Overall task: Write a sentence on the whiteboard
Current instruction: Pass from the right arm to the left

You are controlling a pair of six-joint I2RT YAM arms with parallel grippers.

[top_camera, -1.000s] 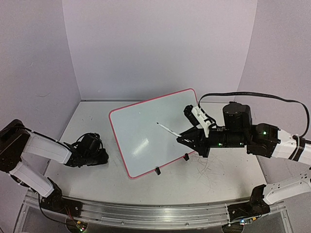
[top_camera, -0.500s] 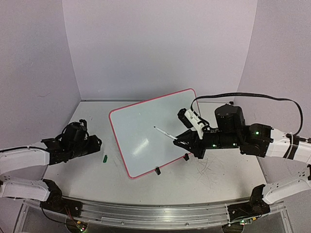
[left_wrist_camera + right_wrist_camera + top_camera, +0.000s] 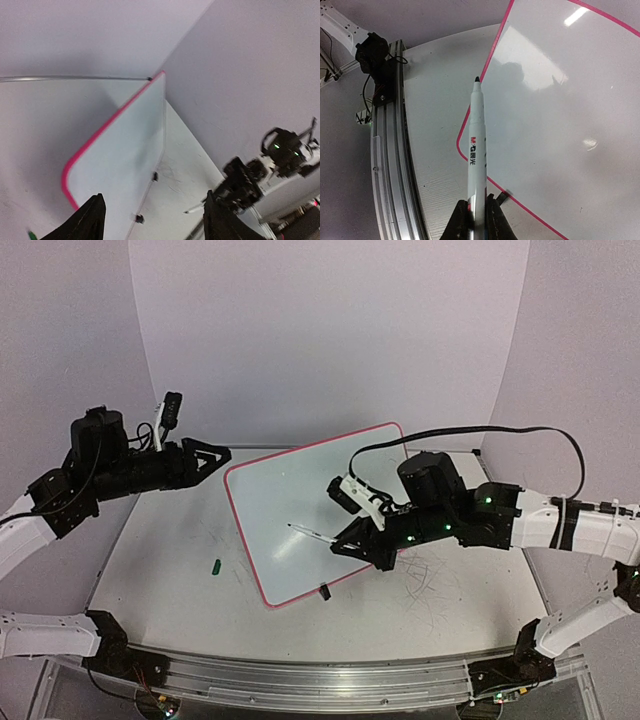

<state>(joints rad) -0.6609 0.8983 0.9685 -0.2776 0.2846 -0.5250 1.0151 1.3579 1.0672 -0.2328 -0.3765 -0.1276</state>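
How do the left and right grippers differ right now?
The left gripper is open and empty; the right gripper is shut on the marker. The left hangs by the board's far-left corner; the right reaches over the board. Both point toward the board.

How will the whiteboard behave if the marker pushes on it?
Probably stiff: the whiteboard shows a straight rim with no sag. Its glossy face likely lets the marker glide. It may slide, since nothing visibly pins it.
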